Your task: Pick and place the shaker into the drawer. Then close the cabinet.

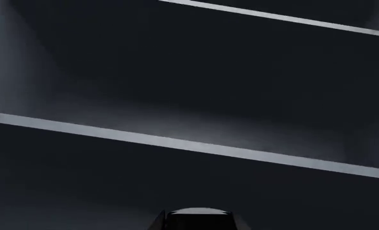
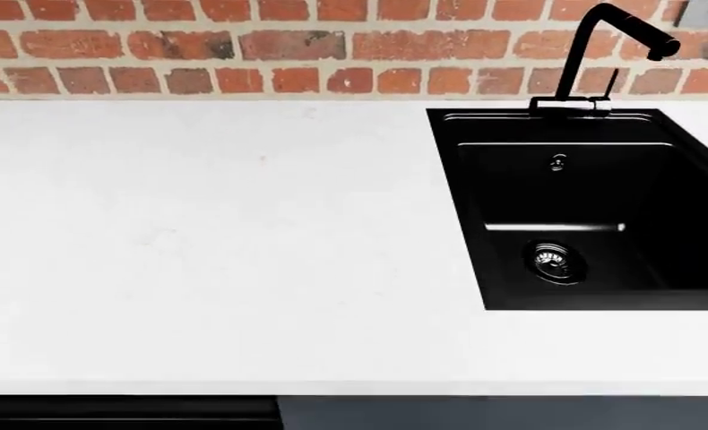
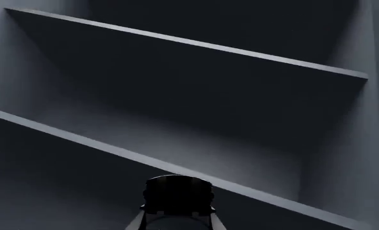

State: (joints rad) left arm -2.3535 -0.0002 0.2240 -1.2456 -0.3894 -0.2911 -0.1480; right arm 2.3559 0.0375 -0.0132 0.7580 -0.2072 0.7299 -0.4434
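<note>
shaker: not seen in any view. cabinet interior fills both wrist views: dark slate-grey, two pale-edged shelf boards crossing at slant, side wall close by, open room between boards. left gripper and right gripper: only dark stub shows, cannot tell whether clenched or released. head view: white countertop, black sink at right, black faucet, brick wall behind, dark cabinet fronts under counter's front edge.

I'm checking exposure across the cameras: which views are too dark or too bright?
Head view: evenly bright, the white countertop nearly featureless, the black sink keeping little detail. Both wrist views: very dim, only pale shelf edges catching light.
</note>
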